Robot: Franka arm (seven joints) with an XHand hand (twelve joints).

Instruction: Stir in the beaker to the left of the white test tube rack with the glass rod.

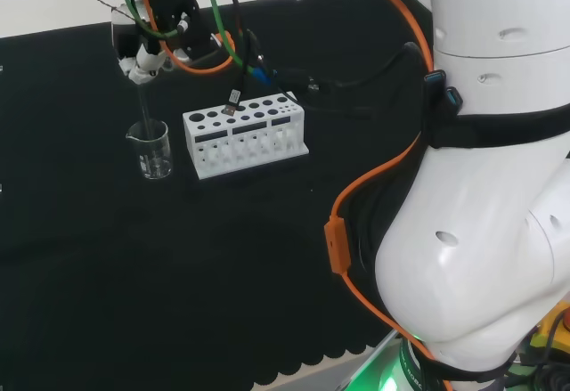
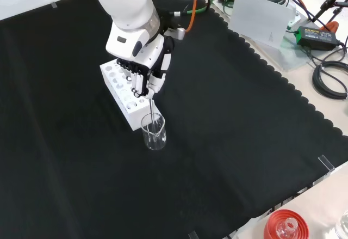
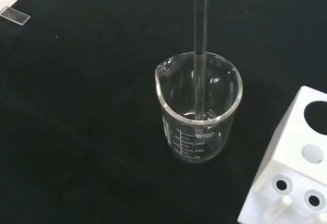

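Hand (image 2: 142, 74) clamped on glass rod (image 3: 201, 55) — tip inside beaker (image 3: 198, 113), just beside rack (image 1: 245, 134).

arm: reaching over bench | robot hand (image 2: 142, 70): pointing down (fingers curled, pinching)

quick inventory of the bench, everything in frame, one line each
beaker: 1, clear glass, on the cloth left of the rack in the head view
glass rod: 1, clear, upright, lower end inside the beaker
test tube rack: 1, white, on the cloth beside the beaker
cloth: 1, black, covers the bench
red ribbed stand: 1, red, bottom edge of the front view, off the cloth, clear glassware on it
white sheet: 1, off the cloth, top right of the front view
cables: several, black, right edge of the front view
arm: 1, white, orange cable along it
hand: 1, black and white, above the beaker, fingers curled round the rod
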